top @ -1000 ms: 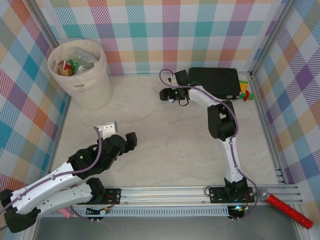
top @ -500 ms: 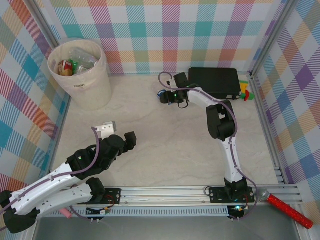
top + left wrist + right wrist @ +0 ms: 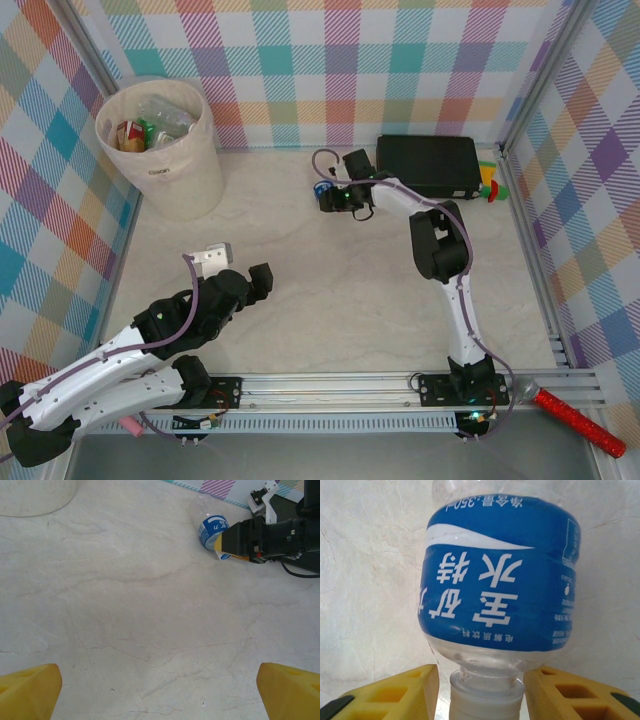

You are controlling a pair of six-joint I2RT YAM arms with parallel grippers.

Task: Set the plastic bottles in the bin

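Bottle point(image 3: 497, 575), clear, blue label, white cap

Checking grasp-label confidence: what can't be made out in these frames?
- Right wrist: clear blue-labelled plastic bottle, cap cut off by the bottom edge; right jaws flank its neck, contact unclear.
- Top external: same bottle mostly hidden by the right arm, too small.
- Top external: tall cream round bin, bottle count inside hidden by its rim and overlap.
- Left wrist: bin cut off by the top edge.

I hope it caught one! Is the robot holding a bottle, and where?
Not quite: the right gripper straddles the blue-labelled bottle at its neck, small gaps showing. The left gripper holds nothing.
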